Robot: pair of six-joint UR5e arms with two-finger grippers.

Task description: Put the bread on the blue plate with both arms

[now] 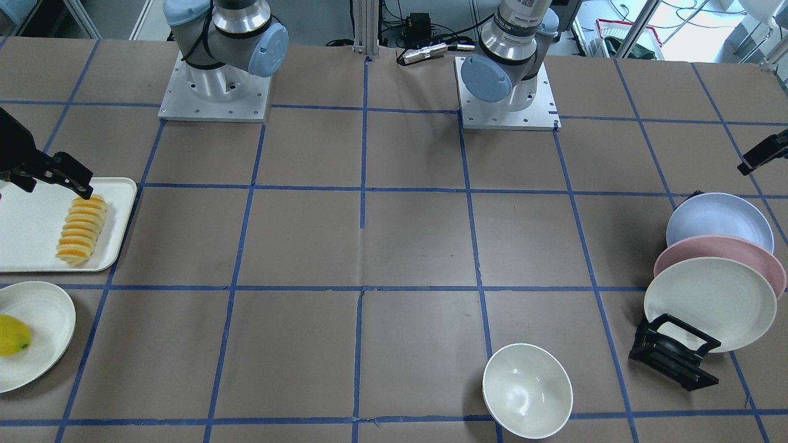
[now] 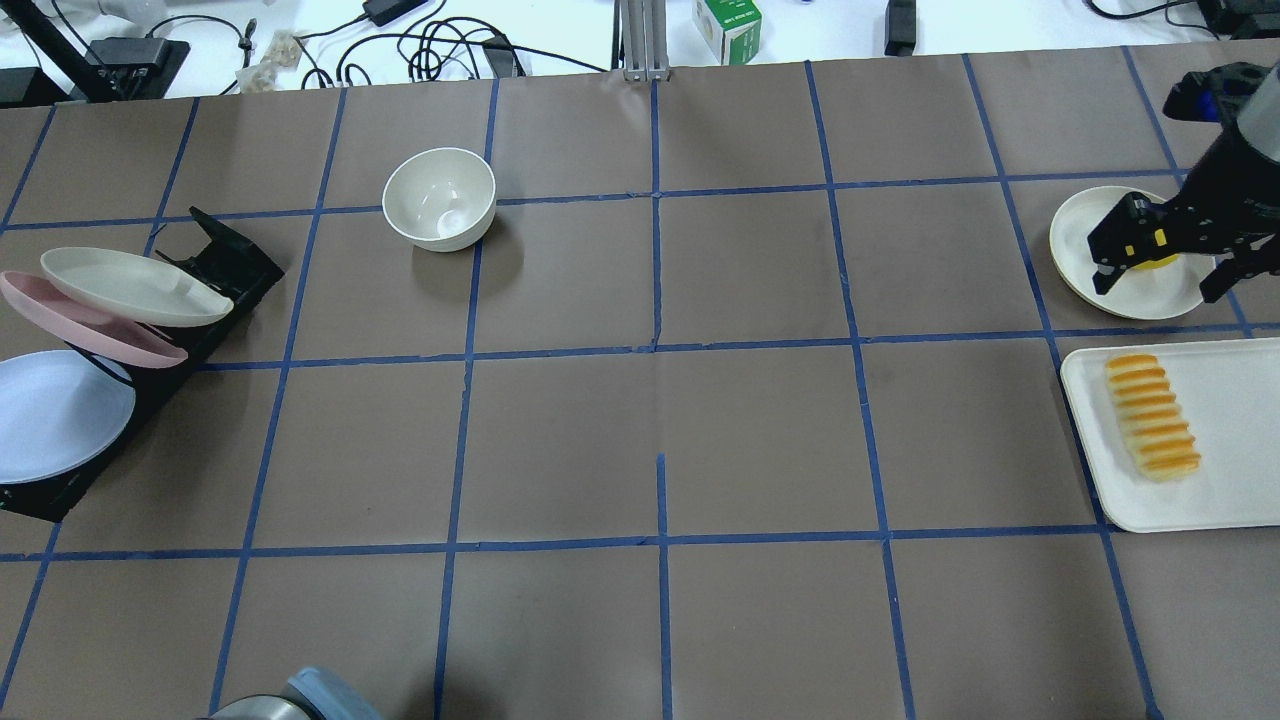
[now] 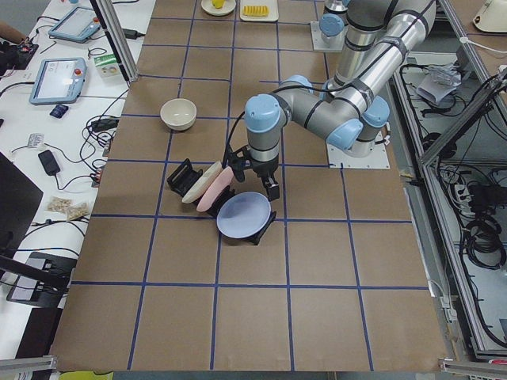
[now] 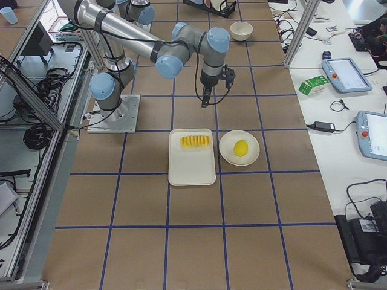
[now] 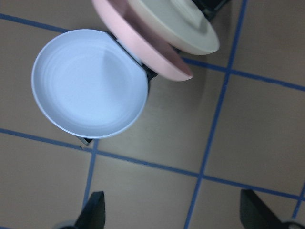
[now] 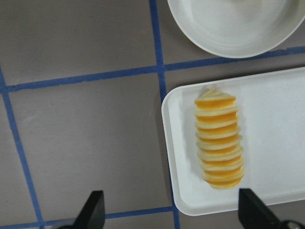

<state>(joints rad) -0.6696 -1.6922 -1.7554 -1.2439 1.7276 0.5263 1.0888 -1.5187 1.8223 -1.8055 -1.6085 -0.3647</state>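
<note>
The bread (image 2: 1152,416), a ridged golden-orange loaf, lies on a white tray (image 2: 1240,440) at the table's right end; it also shows in the right wrist view (image 6: 219,143) and the front view (image 1: 81,229). My right gripper (image 2: 1158,285) is open and empty, hovering above the table near the tray. The blue plate (image 2: 55,415) leans in a black rack (image 2: 230,265) at the table's left end. My left gripper (image 5: 176,214) is open and empty, above the table beside the blue plate (image 5: 88,83).
A pink plate (image 2: 100,335) and a cream plate (image 2: 130,285) lean in the same rack. A white bowl (image 2: 440,200) stands mid-table toward the far side. A cream plate (image 2: 1130,295) with a yellow fruit (image 1: 13,335) sits beside the tray.
</note>
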